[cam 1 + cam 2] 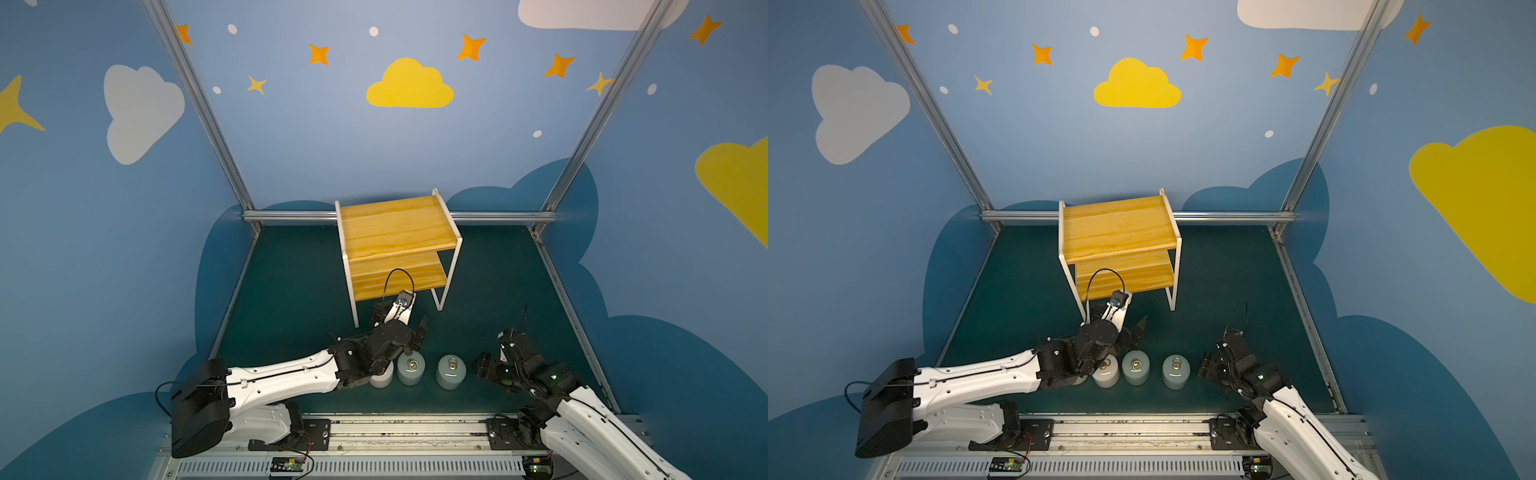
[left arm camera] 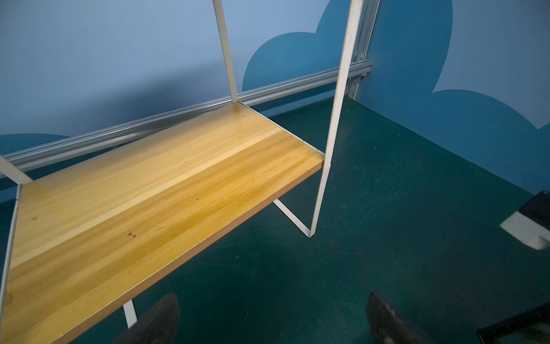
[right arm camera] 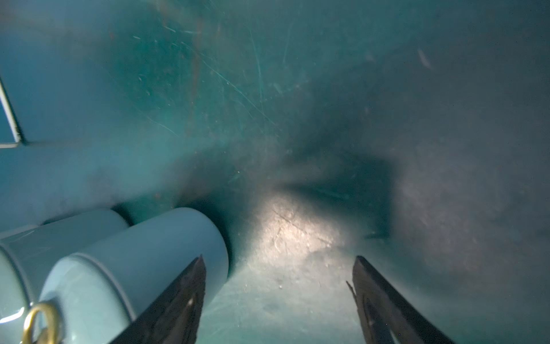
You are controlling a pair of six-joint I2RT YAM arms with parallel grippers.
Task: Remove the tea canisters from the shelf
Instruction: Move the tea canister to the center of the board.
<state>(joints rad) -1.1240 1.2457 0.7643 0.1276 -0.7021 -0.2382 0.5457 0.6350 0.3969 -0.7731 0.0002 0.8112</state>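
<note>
Four canisters [image 1: 410, 368] stood in a row on the floor [image 1: 498, 291], at 6 o'clock from the shelf [image 1: 395, 232]. The white one [image 1: 1106, 374] showed only in the top views, partly under the left arm. In the right wrist view, the right gripper [image 3: 279, 259] had its jaws wide apart, holding nothing, beside a grey canister [image 3: 143, 262]. In the left wrist view, the left gripper [image 2: 272, 321] was likewise spread, holding nothing, and faced the lower board [image 2: 148, 193].

White canister [image 1: 381, 380]: partly under the left arm [image 1: 291, 374] in both top views; most of it shows in the top right one.

Right wrist view: smeared and dim. Nearer grey-blue canister [image 3: 134, 268] is cut by the frame edge and partly covered by one finger of the right gripper [image 3: 279, 257]. Second grey-blue canister [image 3: 65, 238] sits behind it, also clipped.

Left wrist view: shelf [image 2: 148, 193], upper board out of frame, lower board clipped at the edge. Left gripper [image 2: 272, 297]: blurred, only the fingertips in frame.
</note>
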